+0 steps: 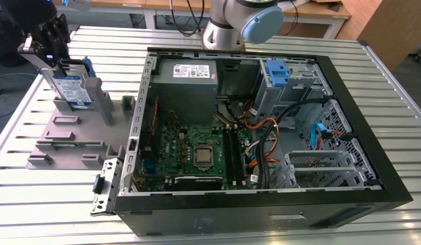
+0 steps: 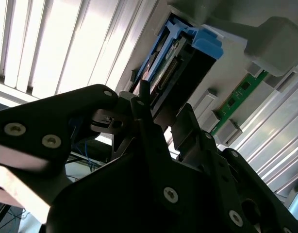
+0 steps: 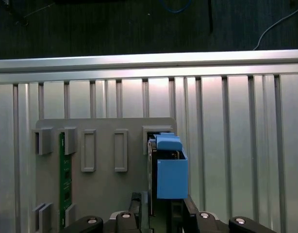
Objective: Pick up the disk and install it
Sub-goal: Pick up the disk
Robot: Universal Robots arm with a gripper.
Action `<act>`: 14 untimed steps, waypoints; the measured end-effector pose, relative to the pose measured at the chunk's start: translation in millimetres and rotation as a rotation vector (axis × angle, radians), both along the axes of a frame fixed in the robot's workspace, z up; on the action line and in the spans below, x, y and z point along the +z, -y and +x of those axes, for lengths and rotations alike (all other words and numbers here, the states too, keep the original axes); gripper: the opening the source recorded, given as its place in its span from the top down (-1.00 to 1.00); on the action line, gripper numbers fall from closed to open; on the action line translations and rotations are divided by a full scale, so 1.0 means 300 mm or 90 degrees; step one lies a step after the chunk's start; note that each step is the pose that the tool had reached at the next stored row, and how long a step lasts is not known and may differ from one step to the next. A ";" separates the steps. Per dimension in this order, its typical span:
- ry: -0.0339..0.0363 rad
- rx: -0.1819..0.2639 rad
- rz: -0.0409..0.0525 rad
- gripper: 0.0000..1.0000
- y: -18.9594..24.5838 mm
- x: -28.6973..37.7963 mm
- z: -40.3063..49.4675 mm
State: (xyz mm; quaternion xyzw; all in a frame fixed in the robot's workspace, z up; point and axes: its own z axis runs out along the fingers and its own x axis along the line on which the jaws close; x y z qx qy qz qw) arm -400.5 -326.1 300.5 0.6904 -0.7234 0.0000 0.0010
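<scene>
The disk [image 1: 73,91] stands on edge in a slot of the grey holder fixture [image 1: 67,138], on the exterior view's left, beside the computer case. It is silver with a white-and-blue label and a blue carrier. My gripper [image 1: 60,65] is down over its top edge. In the first wrist view the gripper [image 3: 163,208] straddles the disk [image 3: 171,170], seen edge-on. In the second wrist view the gripper [image 2: 166,109] sits at the near end of the disk [image 2: 183,63].
An open computer case [image 1: 373,168] lies on the slatted metal table [image 1: 33,214], showing a motherboard [image 1: 196,148], a grey power-supply box [image 1: 190,76], cables and a blue bracket [image 1: 277,74] at the drive bay. A green memory stick [image 3: 65,170] sits in the fixture.
</scene>
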 end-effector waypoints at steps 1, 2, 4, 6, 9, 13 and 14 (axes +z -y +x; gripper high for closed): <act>-0.0001 0.001 -0.0001 0.11 0.000 0.000 0.000; -0.0001 0.004 -0.0001 0.11 0.000 0.000 0.000; -0.0001 0.015 -0.0001 0.11 0.000 0.000 0.002; -0.0002 0.025 -0.0001 0.11 0.000 0.000 0.004; -0.0001 0.028 -0.0001 0.11 0.000 0.000 0.005; -0.0002 0.029 -0.0001 0.11 0.000 0.003 0.006; 0.0000 0.029 0.0000 0.11 0.000 0.004 0.006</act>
